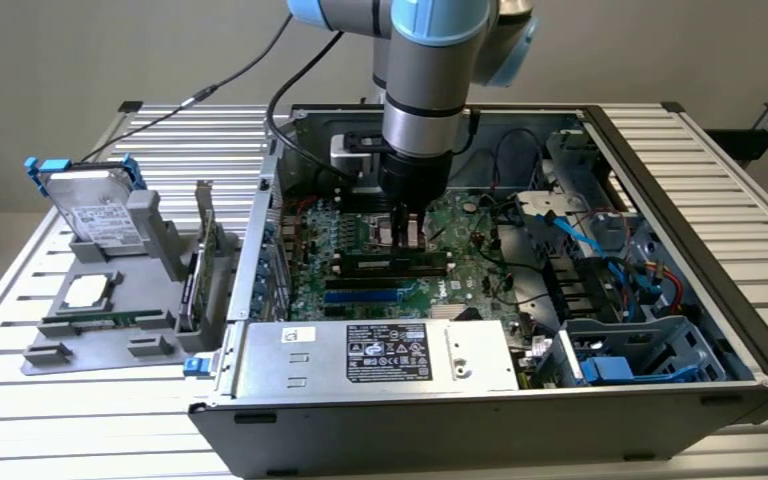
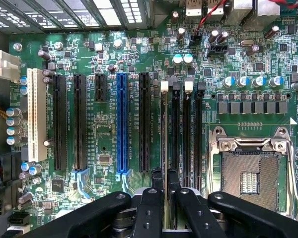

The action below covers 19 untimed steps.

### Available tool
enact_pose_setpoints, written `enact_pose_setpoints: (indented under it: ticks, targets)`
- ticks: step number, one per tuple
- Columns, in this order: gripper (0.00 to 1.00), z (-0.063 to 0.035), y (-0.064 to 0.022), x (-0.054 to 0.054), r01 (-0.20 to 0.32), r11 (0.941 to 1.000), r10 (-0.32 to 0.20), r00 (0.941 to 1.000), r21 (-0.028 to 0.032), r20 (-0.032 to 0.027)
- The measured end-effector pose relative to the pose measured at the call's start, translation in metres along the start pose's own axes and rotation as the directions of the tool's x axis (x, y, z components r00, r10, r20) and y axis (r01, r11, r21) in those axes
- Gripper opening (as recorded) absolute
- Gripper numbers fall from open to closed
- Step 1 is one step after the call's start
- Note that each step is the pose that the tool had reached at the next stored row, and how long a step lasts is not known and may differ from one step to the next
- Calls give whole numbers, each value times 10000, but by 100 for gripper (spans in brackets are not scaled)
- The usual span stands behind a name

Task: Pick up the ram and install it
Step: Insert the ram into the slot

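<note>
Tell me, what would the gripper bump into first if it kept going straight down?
Most likely the memory slot under the ram, which is held edge-on between the gripper's fingers and lined up with the memory slots on the motherboard. Gripper and ram already touch.

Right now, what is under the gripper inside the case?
The ram stands edge-on along a memory slot, running between the gripper's fingers. The gripper is at its middle, and that slot's ends show on either side.
</note>
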<state>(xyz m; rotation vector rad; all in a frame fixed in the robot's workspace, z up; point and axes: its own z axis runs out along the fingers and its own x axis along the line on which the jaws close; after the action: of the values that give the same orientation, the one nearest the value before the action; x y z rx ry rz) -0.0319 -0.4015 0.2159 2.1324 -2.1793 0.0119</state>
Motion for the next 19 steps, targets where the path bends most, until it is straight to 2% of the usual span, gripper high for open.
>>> enact_pose_setpoints:
  ticks: [2, 3, 10, 19]
  targets:
    - [17, 0, 0, -1, 0, 10000, 0, 10000, 0, -4]
    - [24, -1, 0, -1, 1, 10000, -1, 10000, -1, -7]
    - [24, 0, 0, -13, -2, 10000, 2, 10000, 0, -34]
    - [24, 0, 0, -46, -2, 10000, 2, 10000, 0, -37]
